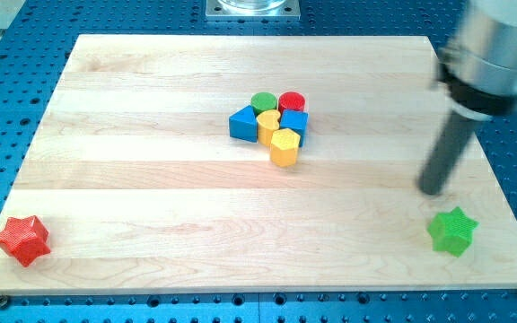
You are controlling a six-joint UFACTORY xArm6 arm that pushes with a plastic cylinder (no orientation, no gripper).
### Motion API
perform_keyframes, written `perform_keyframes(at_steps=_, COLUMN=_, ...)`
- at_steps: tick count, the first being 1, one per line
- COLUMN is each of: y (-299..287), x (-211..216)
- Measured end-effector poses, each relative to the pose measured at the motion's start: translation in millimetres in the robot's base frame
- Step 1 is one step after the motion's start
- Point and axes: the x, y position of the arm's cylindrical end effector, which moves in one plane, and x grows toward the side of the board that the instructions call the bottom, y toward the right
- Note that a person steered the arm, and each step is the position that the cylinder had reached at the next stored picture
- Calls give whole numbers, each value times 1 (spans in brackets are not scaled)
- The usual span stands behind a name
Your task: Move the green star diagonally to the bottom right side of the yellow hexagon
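Observation:
The green star (pixel 452 231) lies near the board's bottom right corner. The yellow hexagon (pixel 284 147) stands at the lower edge of a tight cluster near the board's middle. My tip (pixel 433 190) is on the board just above and slightly left of the green star, a small gap apart from it. The rod rises toward the view's top right, where the arm's grey body is blurred.
The cluster also holds a blue triangle (pixel 243 124), a green cylinder (pixel 264 102), a red cylinder (pixel 292 102), a blue cube (pixel 295 123) and a second yellow block (pixel 267 126). A red star (pixel 22 240) lies at the bottom left corner. The wooden board (pixel 151 179) sits on a blue perforated table.

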Motion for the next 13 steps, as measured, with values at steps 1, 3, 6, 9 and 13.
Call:
perform_keyframes(at_steps=1, y=63, x=40)
perform_keyframes(at_steps=3, y=-110, x=51)
perform_keyframes(at_steps=6, y=-172, x=89)
perform_keyframes(at_steps=9, y=-217, x=101)
perform_keyframes(at_steps=13, y=-361, x=84)
